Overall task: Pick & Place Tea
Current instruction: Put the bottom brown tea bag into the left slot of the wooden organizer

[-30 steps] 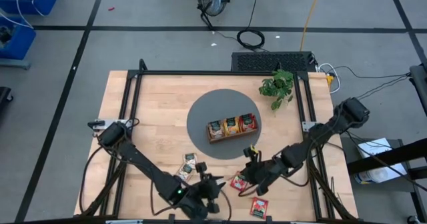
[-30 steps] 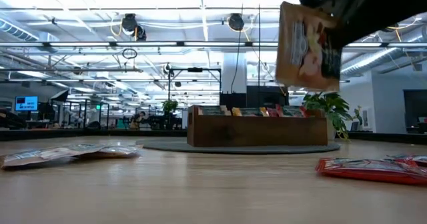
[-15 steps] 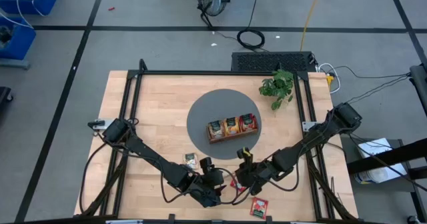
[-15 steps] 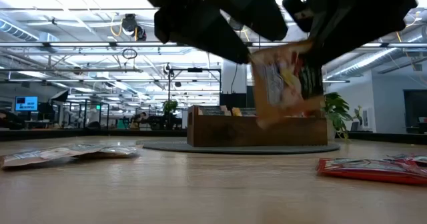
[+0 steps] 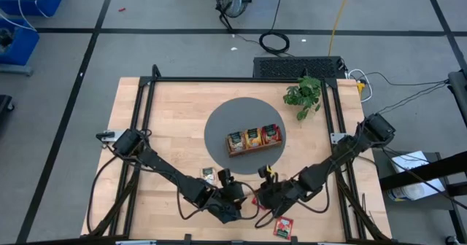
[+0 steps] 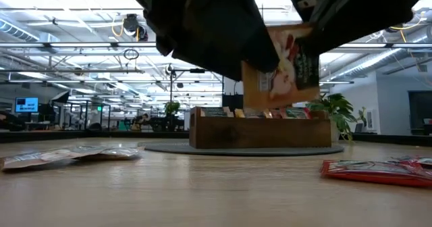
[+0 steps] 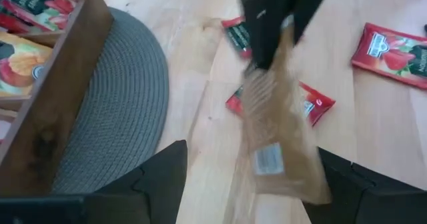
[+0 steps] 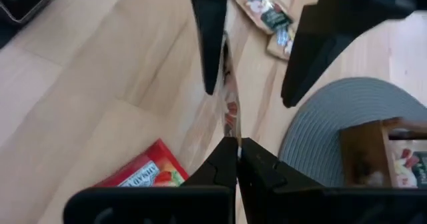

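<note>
My right gripper [image 5: 265, 193] is shut on a tea sachet [image 6: 280, 68] with a tan-and-green front and a tan back [image 7: 280, 137]. It holds the sachet above the table's near middle. My left gripper [image 5: 232, 195] is open; its two fingers [image 8: 210, 37] stand on either side of the hanging sachet, with gaps showing in the left wrist view. Two red sachets [image 5: 283, 227] lie flat on the table near the front edge. Tan sachets [image 5: 208, 175] lie flat to the left. The wooden tray [image 5: 252, 138] holds more sachets. My right gripper pinches the sachet's upper edge [image 8: 229, 132] between its two shut fingers, coming from above. The sachet hangs below the fingers, nearly upright and a little tilted, clear of the table. It shows edge-on in the right wrist view.
The tray stands on a round grey mat [image 5: 219, 125] at the table's middle. A small potted plant [image 5: 303, 93] stands at the far right. Bare wood lies to the left and far left of the mat.
My left gripper has come down, and its open fingers now stand around the sachet. My right gripper has carried the sachet a little toward the table's left and near edge; the sachet stays hanging clear.
</note>
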`<act>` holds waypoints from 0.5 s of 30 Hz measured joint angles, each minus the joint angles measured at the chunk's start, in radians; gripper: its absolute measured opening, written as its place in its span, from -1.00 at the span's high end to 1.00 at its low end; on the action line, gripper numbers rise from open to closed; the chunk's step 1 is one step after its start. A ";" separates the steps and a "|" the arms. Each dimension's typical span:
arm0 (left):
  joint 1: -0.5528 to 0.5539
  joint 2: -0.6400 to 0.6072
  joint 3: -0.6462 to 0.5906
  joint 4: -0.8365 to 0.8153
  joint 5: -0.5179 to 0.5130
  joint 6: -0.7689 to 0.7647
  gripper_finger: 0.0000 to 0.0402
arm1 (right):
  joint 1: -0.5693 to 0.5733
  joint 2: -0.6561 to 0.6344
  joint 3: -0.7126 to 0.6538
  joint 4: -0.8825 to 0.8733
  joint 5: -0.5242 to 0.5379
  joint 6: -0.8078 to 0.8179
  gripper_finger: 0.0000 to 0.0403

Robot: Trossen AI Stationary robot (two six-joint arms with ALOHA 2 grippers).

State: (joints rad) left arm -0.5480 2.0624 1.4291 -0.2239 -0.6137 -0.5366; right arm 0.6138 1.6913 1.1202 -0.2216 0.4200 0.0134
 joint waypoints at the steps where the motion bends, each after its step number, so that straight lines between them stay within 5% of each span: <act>1: 0.000 0.000 -0.003 0.004 0.000 0.000 -0.27 | 0.003 0.000 0.000 0.006 -0.001 -0.002 1.00; 9: 0.000 0.000 -0.025 0.075 0.004 0.038 -0.15 | 0.010 0.000 0.000 0.025 -0.001 -0.018 1.00; 15: -0.001 0.000 -0.025 0.077 0.038 0.037 0.57 | -0.006 0.000 -0.001 0.040 -0.001 -0.020 1.00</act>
State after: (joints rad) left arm -0.5488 2.0624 1.4036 -0.1468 -0.5759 -0.4995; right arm 0.6080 1.6913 1.1194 -0.1814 0.4193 -0.0063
